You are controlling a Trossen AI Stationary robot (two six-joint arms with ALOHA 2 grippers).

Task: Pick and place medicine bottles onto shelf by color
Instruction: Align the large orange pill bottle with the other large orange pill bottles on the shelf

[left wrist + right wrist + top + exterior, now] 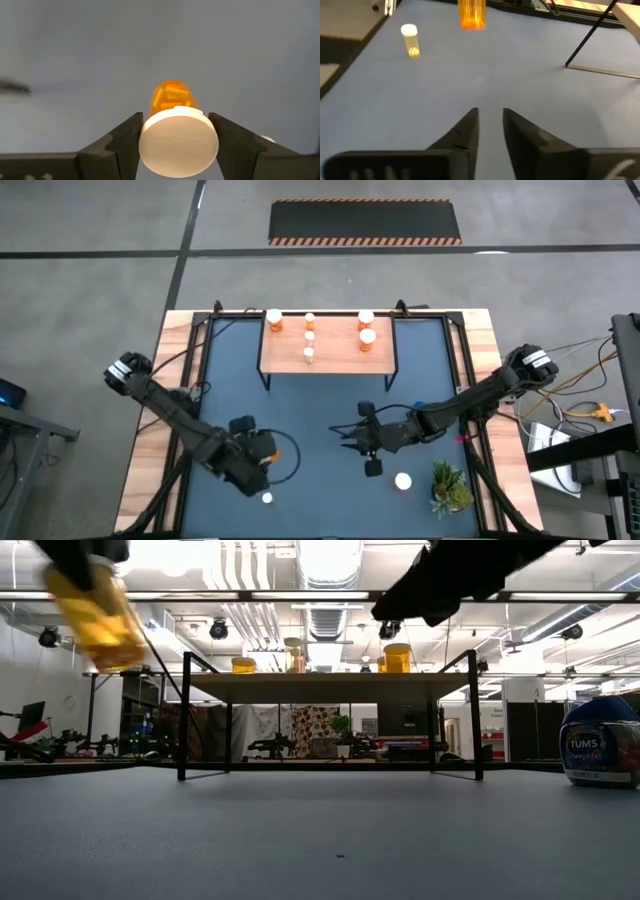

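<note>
Medicine bottles were split between the wooden shelf [328, 366] at the far side of the tabletop [300, 420] and the blue mat in front of it. At the left, the left claw [175, 137] pinched an orange bottle with a white cap [178, 137], holding it clear above the mat. At the centre, six bottles stood on the shelf. Right of centre, the right claw [490, 127] hovered high over the mat, empty, its fingers only slightly apart. Farther right stood a blue Tums bottle [601, 742] and a small green plant [450, 485].

To do this step well, I judge the left arm should carry the bottle level, clear the shelf's front edge, and set it upright in open space beside the matching orange bottles without bumping them.

Only the left wrist view showed both fingers pressed against the cap. Only the low view showed the held bottle tilted in the air and the Tums label. The right wrist view showed a small pale bottle [410, 40] standing on the mat.
</note>
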